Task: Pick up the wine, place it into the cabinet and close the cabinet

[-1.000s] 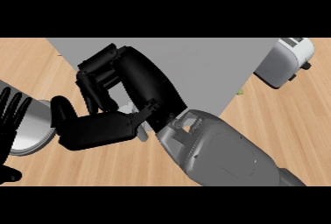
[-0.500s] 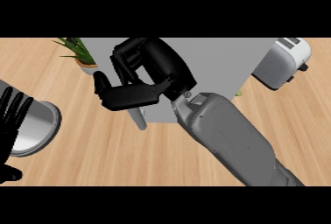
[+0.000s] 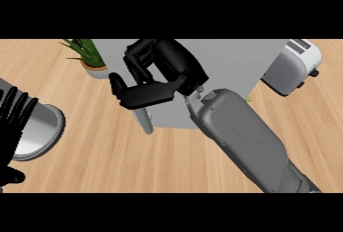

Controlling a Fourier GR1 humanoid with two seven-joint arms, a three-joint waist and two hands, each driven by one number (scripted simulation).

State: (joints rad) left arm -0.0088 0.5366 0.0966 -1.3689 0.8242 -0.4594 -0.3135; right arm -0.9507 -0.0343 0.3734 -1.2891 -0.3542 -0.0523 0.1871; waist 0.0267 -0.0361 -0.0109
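Right hand (image 3: 155, 77) farther onto cabinet (image 3: 227, 59)

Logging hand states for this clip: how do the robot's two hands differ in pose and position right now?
The right hand is up at the grey cabinet, fingers curled, its forearm crossing the counter; what it holds is hidden. The left hand rests open at the view's left edge, fingers straight, beside a metal bowl. The right hand is over the cabinet, the left over the wooden counter. Both are black.
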